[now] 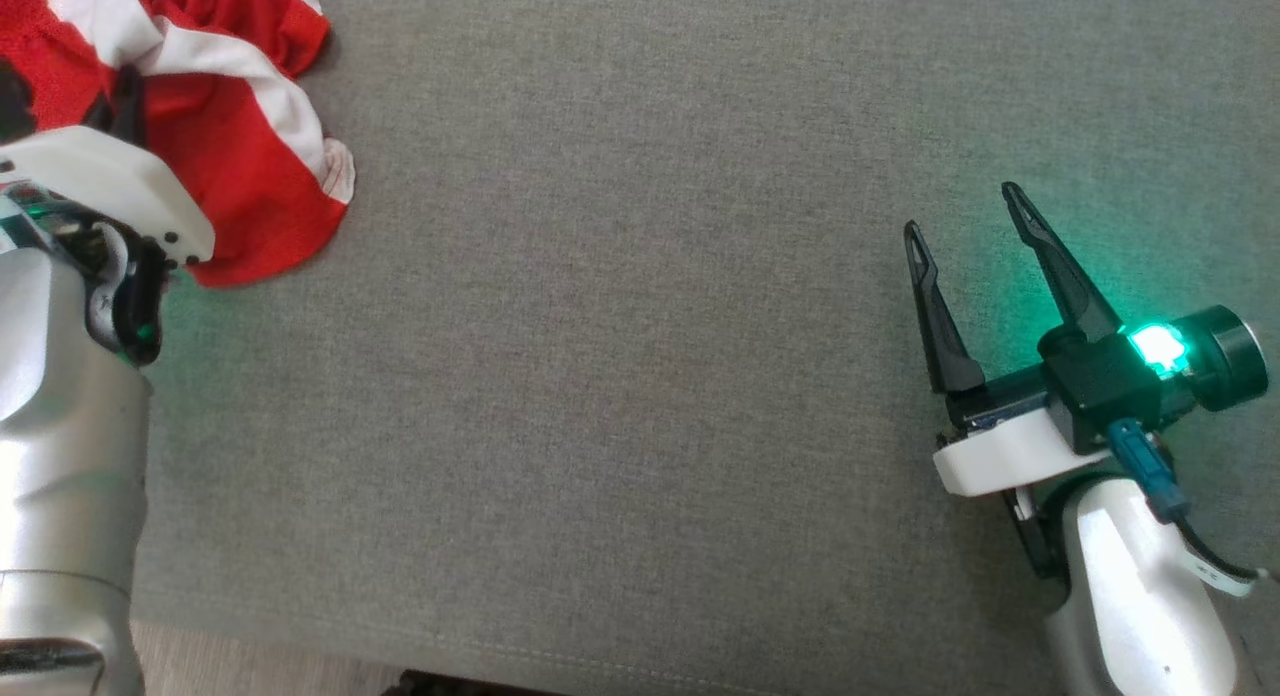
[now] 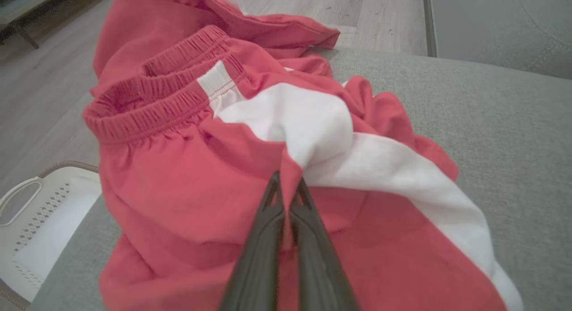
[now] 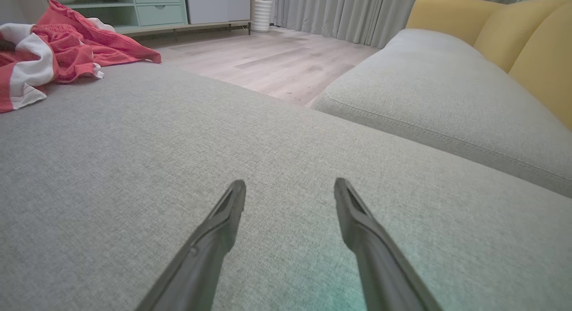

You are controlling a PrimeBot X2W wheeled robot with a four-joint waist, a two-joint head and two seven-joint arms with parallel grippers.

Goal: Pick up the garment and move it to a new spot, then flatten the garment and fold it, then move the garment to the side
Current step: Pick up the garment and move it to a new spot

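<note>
left: the garment (image 1: 250, 166), red shorts with an elastic waistband (image 2: 147, 114) and a white stripe (image 2: 313, 119), lies crumpled at the far left corner of the grey sofa cushion (image 1: 640, 376); a white basket (image 2: 40, 212) stands beside that corner. the left gripper (image 2: 286, 183) is pinched tight on a raised ridge of red cloth just where the red meets the white stripe, its jaws meeting with only fabric between them. judged step: lifting the garment to carry it to a new spot. the hold looks like a thin pinch of one or a few layers, so a slow, straight lift is advisable, high enough that the hanging cloth leaves the cushion before any sideways travel; dragging could bunch it further or pull the ridge out of the tips

centre: the broad bare stretch of cushion is the likely new spot, with room to spread the garment flat

right: the right gripper (image 1: 962, 209) hovers low over the cushion, jaws spread wide with nothing between them, well apart from the garment; it is free to take a second hold, best at the waistband, once the cloth hangs
</note>
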